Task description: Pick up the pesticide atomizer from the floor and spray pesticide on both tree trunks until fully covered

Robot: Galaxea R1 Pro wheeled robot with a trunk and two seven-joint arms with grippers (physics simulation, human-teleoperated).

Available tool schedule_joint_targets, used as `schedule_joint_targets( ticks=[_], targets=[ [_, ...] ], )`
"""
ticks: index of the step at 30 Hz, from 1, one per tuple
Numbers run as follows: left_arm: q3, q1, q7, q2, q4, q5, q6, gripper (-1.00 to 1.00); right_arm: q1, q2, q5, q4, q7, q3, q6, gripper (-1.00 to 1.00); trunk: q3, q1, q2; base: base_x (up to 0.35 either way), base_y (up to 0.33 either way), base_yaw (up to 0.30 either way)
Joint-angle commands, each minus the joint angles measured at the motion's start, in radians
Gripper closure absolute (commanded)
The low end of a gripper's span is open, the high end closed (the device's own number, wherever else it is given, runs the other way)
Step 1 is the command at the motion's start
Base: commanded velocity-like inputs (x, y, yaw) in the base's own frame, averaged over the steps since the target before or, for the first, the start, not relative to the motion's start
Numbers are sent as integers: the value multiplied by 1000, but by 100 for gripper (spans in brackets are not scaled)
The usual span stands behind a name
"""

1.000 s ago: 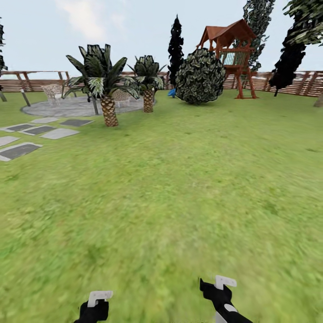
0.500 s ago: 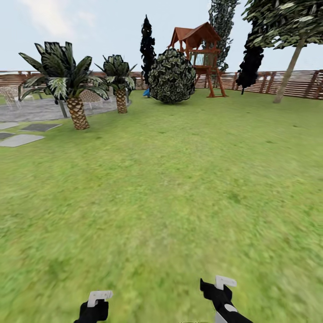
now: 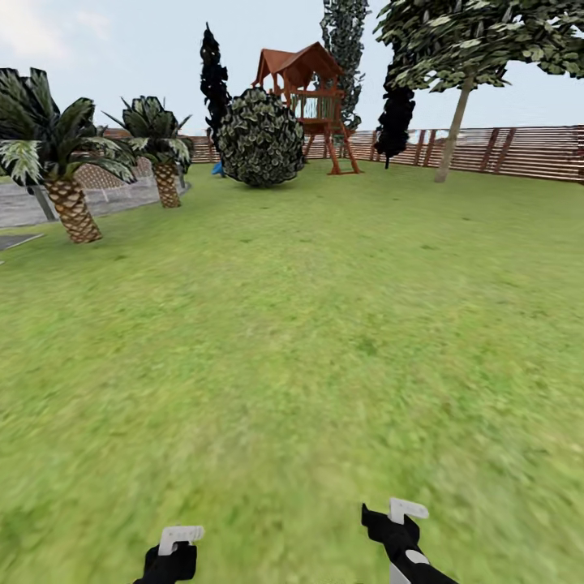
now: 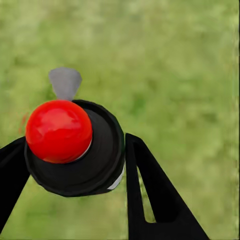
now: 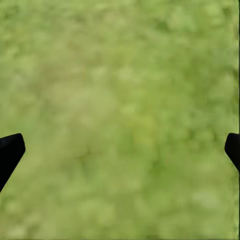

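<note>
On grass floor [image 3: 308, 341] | left gripper [image 4: 70, 165] clamped on pesticide atomizer [image 4: 80, 150], red cap up | right gripper [image 5: 120, 150] spread, empty | pale-trunk tree [image 3: 454, 122] at 1 o'clock by fence [image 3: 519, 150]

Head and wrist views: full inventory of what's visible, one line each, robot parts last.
Tree: 1, pale trunk, green crown, far right by fence.
Palms: 2, left.
Round bush: 1, dark green, centre back.
Black trees: 2, beside the playhouse.
Playhouse: 1, red-brown, behind bush.
Fence: brown slats, along back.
Grass: green floor.
Pesticide atomizer: 1, black, red cap, between left gripper's fingers.
Left gripper: shut on atomizer.
Right gripper: open, over grass.
</note>
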Motion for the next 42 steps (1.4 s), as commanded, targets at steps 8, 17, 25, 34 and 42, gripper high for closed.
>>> schedule_joint_targets(
  ticks=[8,17,25,34,42],
  targets=[
    [0,0,0,-1,0,0,0,100,0,0,0,-3,0,-2,0,-100,-9,0,0,0,-327,-236],
    [0,0,0,-1,0,0,0,100,0,0,-1,-3,0,0,0,-100,-10,0,0,0,-327,-163],
    [0,0,0,-1,-1,1,0,100,0,0,-1,-3,0,-1,0,-100,-12,0,0,0,-327,-290],
    [0,0,0,0,0,1,0,100,0,0,-1,-3,0,-1,0,-100,-17,0,0,0,-327,-291],
    [0,0,0,0,-1,2,0,100,0,0,-2,-3,0,-1,0,-100,-21,0,0,0,-327,-291]
  ],
)
